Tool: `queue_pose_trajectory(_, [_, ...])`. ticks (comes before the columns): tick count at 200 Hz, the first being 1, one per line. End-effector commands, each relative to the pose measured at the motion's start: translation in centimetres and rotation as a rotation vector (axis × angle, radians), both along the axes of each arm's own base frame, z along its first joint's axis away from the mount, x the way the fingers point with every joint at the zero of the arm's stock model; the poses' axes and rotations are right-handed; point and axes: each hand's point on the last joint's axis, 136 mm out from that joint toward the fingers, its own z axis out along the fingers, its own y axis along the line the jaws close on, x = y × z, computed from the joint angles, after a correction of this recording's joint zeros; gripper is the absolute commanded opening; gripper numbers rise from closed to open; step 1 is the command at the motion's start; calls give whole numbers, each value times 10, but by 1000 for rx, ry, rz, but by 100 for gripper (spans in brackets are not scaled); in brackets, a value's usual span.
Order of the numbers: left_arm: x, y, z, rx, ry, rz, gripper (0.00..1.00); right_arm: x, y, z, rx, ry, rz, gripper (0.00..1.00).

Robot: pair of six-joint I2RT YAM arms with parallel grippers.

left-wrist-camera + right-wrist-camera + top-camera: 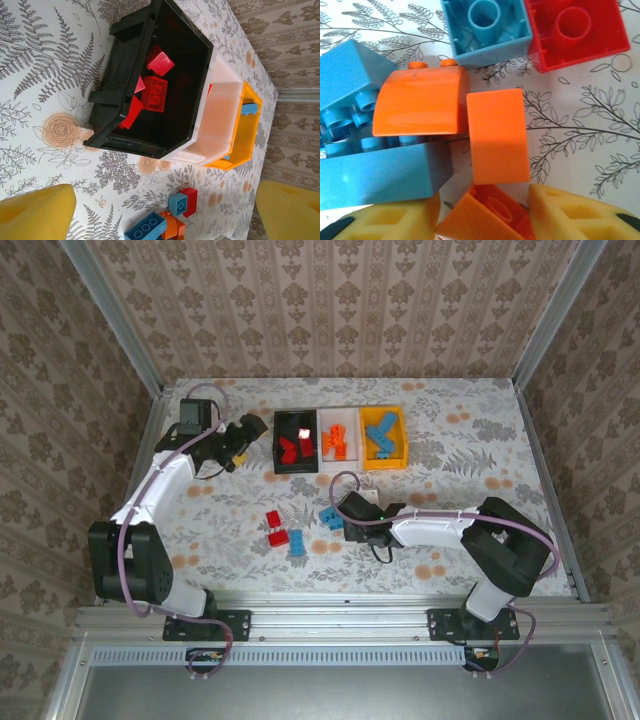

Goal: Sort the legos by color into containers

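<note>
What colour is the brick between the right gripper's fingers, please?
The brick is orange, seen best in the right wrist view.

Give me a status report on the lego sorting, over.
Left tool open, empty, by the black bin. Right tool closed on orange lego. Crowding the grasp: blue lego, curved orange piece.

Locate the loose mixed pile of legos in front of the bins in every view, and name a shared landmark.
Top external: pile at centre, at the tip of the right gripper.
Left wrist: pile at bottom centre, below the black bin.
Right wrist: pile close up, one orange lego between the fingers.
Shared landmark: fern-print tablecloth; both wrist views show a blue lego beside a red lego.
</note>
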Motion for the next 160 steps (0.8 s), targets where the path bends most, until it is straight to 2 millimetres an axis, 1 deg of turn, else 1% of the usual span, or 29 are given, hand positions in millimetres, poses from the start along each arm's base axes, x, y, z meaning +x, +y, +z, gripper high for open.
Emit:
queue_pose_trajectory(1, [-1,1,15,-16,-36,3,94,-7,-4,1,-38,3,1,47])
queue_pose_trajectory(19, [-1,0,13,-21,-29,3,94,-11,-11,7,-47,-12,-4,44])
queue_pose_trajectory(32, [-1,-1,12,-29,-25,0,94,-13,-17,11,-51,-26,-13,43])
queue_pose_trajectory(52, [-2,-3,11,-38,-20,-4,94,-13,-24,26,-53,-58,-24,43])
queue_pose_trajectory(70, [-2,-7,11,-55,-20,-11,94,-8,-25,51,-48,-110,-14,43])
queue_pose_trajectory(85, [-2,-14,9,-88,-9,-31,94,4,-19,78,-52,-166,17,43])
queue_pose_trajectory(100, [-2,-22,8,-134,-4,-52,95,29,-9,109,-58,-221,45,43])
queue_pose_trajectory(115, [-1,-24,5,-151,2,-50,95,62,-1,128,-64,-252,58,43])
queue_pose_trajectory(120, [-1,-23,4,-150,3,-49,94,75,0,128,-74,-247,59,43])
queue_pose_trajectory(132, [0,-21,3,-142,5,-44,95,107,9,133,-81,-248,73,43])
queue_pose_trajectory(139, [0,-18,2,-136,9,-36,94,127,12,129,-104,-237,77,43])
queue_pose_trajectory(143, [1,-17,2,-133,7,-37,94,137,13,129,-113,-238,79,43])
queue_pose_trajectory(147, [1,-17,2,-133,8,-35,94,147,14,121,-136,-224,80,43])
queue_pose_trajectory(160, [1,-15,3,-133,9,-32,95,179,20,117,-179,-230,88,44])
